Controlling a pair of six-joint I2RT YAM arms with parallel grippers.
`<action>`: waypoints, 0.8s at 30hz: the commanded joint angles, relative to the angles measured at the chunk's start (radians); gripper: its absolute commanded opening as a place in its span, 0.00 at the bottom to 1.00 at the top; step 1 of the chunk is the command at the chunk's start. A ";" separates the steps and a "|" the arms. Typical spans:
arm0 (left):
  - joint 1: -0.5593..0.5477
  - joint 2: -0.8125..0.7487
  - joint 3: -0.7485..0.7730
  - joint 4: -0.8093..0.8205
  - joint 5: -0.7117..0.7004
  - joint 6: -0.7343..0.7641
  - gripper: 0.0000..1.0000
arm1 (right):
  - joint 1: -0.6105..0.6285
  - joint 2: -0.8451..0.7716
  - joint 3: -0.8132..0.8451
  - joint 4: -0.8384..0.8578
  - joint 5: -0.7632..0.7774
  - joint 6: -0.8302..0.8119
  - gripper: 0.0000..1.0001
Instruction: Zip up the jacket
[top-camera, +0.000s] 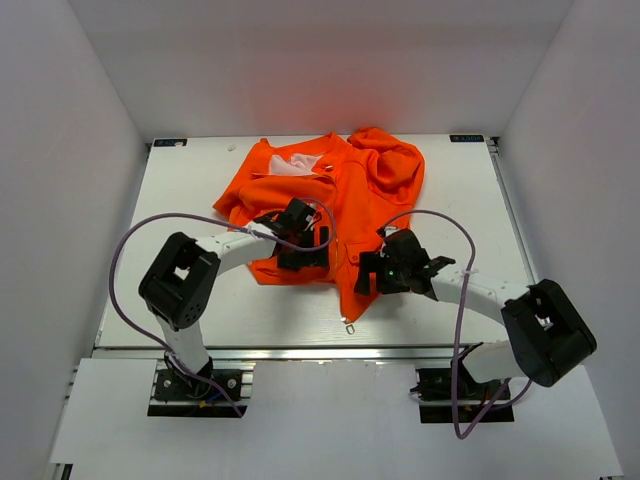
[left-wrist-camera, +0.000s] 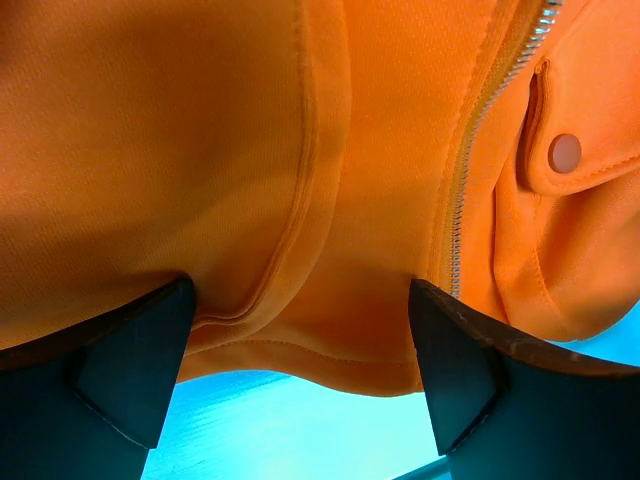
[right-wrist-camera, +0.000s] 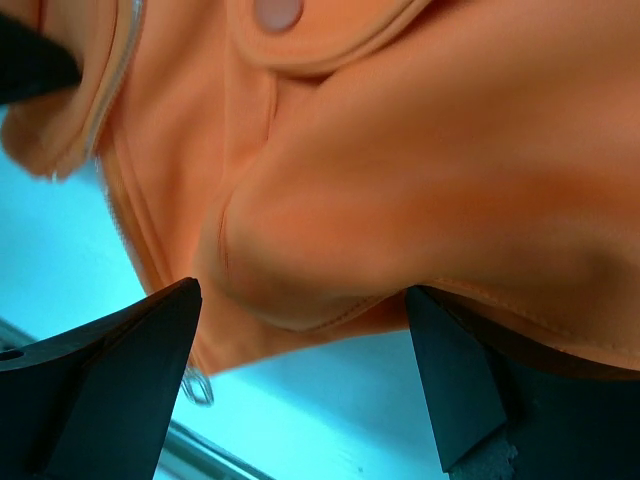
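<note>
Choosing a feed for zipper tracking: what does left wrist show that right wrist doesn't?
Left wrist only: clearly resolved zipper teeth, a metal line running down the jacket.
Right wrist only: a small metal ring at the jacket's lower edge, possibly the pull.
Both: orange fabric between open fingers (left gripper, right gripper), a round snap on a flap, and bare table below the hem.

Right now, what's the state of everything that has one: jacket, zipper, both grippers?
jacket: crumpled, pale lining showing near the collar.
zipper: teeth visible; cannot tell how far it is closed.
left gripper: open, straddling the hem.
right gripper: open, fabric between the fingers, unclamped.
</note>
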 joint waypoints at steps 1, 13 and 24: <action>0.024 0.060 -0.028 -0.046 -0.029 0.001 0.98 | -0.002 0.077 0.005 -0.047 0.151 0.026 0.89; 0.059 -0.225 -0.374 -0.152 -0.073 -0.087 0.98 | 0.011 0.004 0.108 -0.137 0.175 -0.108 0.89; 0.059 -0.390 -0.180 -0.243 -0.084 -0.061 0.98 | 0.171 -0.207 0.110 -0.208 0.050 -0.216 0.89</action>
